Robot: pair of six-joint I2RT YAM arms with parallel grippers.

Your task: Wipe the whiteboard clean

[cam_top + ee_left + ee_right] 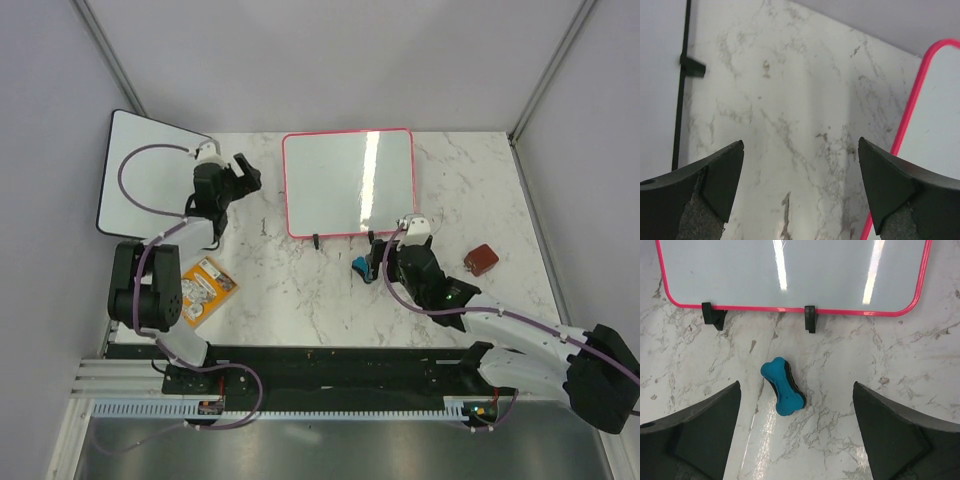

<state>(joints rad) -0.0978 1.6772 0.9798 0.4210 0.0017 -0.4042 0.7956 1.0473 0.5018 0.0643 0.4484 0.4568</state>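
right gripper wide, empty | blue eraser just ahead | whiteboard beyond | left gripper wide, empty

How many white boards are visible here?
2. The rectangular white board with a pink-red rim lies at the far centre of the marble table; the black-rimmed white board lies at its far left corner.

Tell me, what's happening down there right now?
Left jaws open, empty, beside whiteboard. Right jaws open over blue eraser, not touching. Nothing in the way.
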